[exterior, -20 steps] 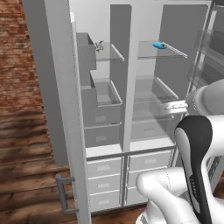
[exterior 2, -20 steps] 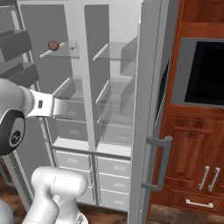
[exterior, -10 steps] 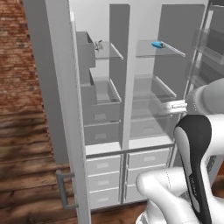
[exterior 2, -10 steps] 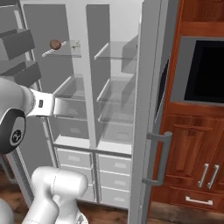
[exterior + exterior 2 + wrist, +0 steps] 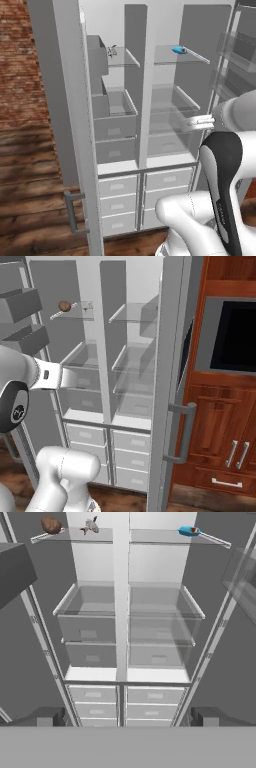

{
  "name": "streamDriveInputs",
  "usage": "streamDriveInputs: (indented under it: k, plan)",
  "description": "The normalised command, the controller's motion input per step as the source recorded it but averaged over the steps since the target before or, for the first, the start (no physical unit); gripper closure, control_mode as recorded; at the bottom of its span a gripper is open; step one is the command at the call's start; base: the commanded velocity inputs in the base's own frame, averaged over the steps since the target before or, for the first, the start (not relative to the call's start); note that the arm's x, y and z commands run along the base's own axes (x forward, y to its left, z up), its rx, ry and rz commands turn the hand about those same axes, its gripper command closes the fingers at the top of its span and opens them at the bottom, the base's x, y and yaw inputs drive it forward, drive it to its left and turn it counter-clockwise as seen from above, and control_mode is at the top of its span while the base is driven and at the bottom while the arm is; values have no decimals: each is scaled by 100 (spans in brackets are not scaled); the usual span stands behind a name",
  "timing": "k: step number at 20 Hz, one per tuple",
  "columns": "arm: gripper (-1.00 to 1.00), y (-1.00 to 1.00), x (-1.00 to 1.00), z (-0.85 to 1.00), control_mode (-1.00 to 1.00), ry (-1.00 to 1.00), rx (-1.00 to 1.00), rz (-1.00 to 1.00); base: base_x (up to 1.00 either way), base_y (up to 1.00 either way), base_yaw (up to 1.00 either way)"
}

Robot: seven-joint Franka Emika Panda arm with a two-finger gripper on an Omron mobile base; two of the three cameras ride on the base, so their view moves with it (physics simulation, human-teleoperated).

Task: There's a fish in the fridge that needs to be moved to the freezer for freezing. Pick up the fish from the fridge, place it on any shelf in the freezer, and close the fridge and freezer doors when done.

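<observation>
so the fish (image 5: 90, 525) is sitting on the top glass shelf (image 5: 75, 535) up and left of my end effector (image 5: 128, 716), next to a brown lump (image 5: 51, 524), blue item (image 5: 189, 531) off up-right, fridge doors (image 5: 65, 100) open, fingers spread wide apart holding nothing.

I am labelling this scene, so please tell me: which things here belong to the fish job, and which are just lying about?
Job: fish; left door; right door; grey fridge-freezer unit.
Lying about: brown round item; blue oblong item; wooden cabinets.
</observation>
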Motion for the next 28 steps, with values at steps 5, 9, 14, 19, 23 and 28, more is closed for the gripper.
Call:
streamDriveInputs:
  k: [5, 9, 14, 19, 23, 28]
  plan:
    - [-100, 0, 0, 0, 100, 0, 0, 0, -30, 0, 0]
    - [-100, 0, 0, 0, 100, 0, 0, 0, -38, 0, 0]
    - [-100, 0, 0, 0, 100, 0, 0, 0, -7, 0, 0]
    - [-100, -8, -17, 0, -100, 0, 0, 0, -2, 0, 0]
    - [-100, -71, -67, 0, -100, -9, 0, 0, 0, 0, 0]
    - [-100, -94, -55, 0, -100, -13, 0, 0, 0, 0, 0]
